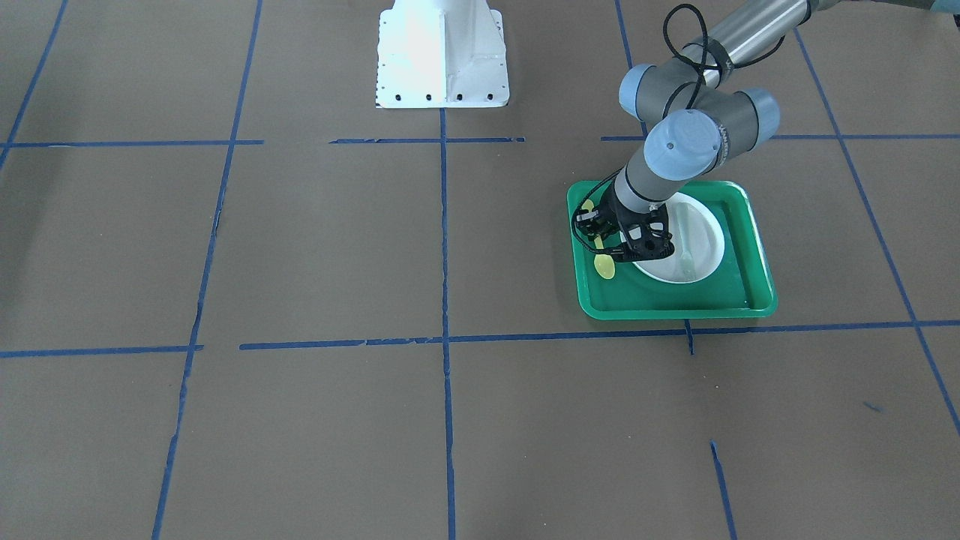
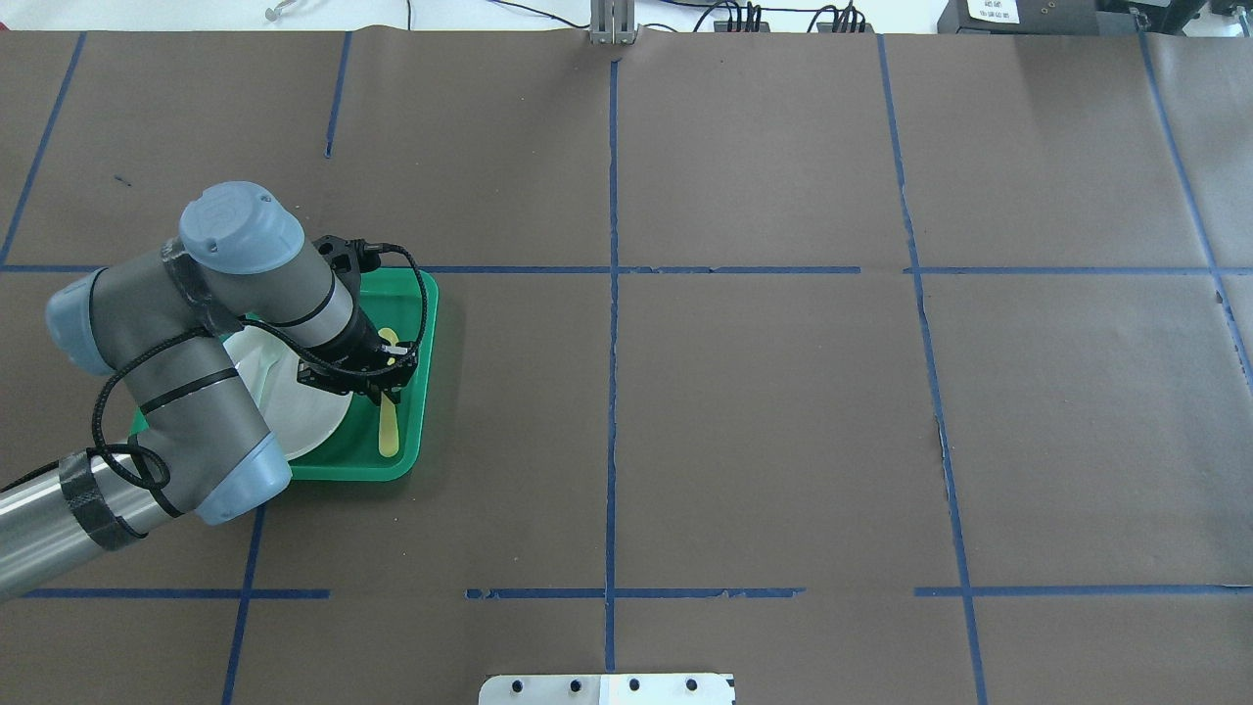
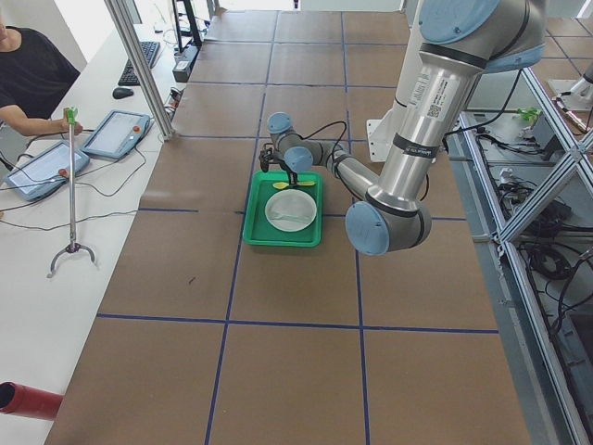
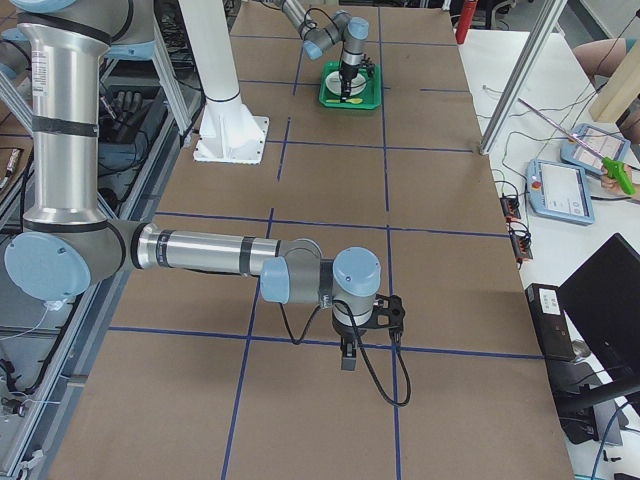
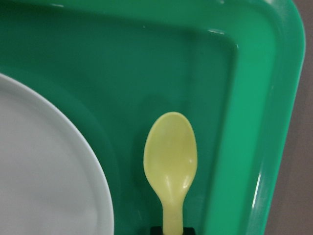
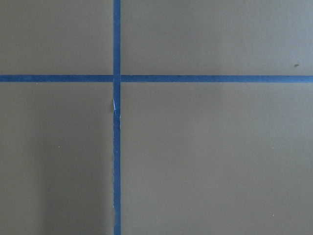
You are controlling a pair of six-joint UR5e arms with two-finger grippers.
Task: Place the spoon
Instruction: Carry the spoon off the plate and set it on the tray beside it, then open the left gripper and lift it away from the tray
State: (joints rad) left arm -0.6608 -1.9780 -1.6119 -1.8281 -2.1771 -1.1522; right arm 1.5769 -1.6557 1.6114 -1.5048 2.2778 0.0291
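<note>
The pale yellow spoon [image 5: 171,161] lies along the green tray's [image 1: 675,304] strip beside the white plate [image 1: 705,225], bowl up. It also shows in the front view [image 1: 604,266] and in the overhead view [image 2: 389,436]. My left gripper [image 1: 602,238] stands over the spoon's handle with its jaws close on it; in the left wrist view only a black tip shows around the handle at the bottom edge. My right gripper [image 4: 352,352] shows only in the exterior right view, low over bare table far from the tray; it is open.
A translucent grey fork [image 1: 685,240] lies on the plate. The tray [image 2: 419,323] sits on brown paper with blue tape lines. The robot's white base [image 1: 442,60] stands at the table's edge. The right wrist view shows only paper and tape.
</note>
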